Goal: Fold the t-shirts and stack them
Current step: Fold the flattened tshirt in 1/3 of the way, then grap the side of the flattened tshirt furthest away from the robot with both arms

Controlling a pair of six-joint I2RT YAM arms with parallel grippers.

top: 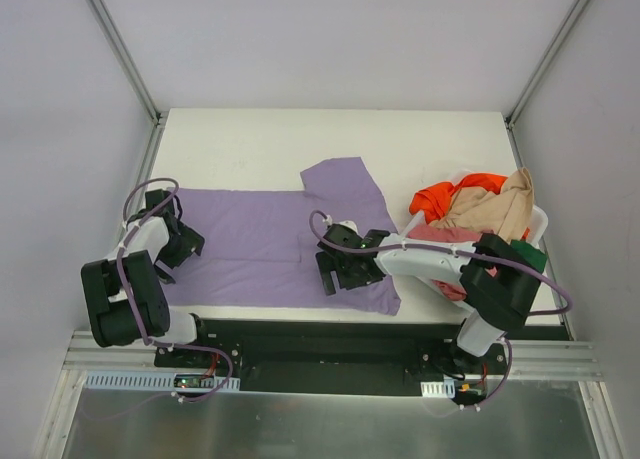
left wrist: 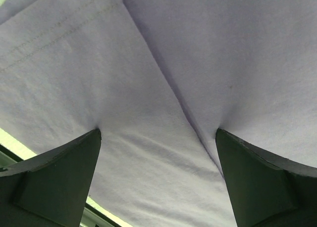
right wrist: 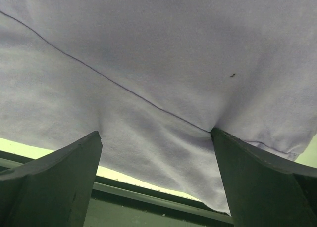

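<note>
The lavender t-shirt [top: 250,244] lies spread flat across the near half of the white table, one sleeve pointing to the far side. My left gripper [top: 172,262] is open, with both fingertips pressed on the shirt's left end; cloth fills the left wrist view [left wrist: 148,64] and spans the open gripper [left wrist: 158,133]. My right gripper [top: 327,272] is open on the shirt's right part near its near edge; in the right wrist view the cloth [right wrist: 173,49] dimples under the tips of the gripper [right wrist: 154,132]. Neither gripper pinches any cloth.
A white basket [top: 540,219] stands at the right, holding an orange-red shirt [top: 445,194], a beige shirt [top: 500,211] and a dusty pink one [top: 440,234]. A dark green patch [top: 522,251] shows by the right arm. The table's near edge and a dark rail [right wrist: 148,207] lie just below the shirt.
</note>
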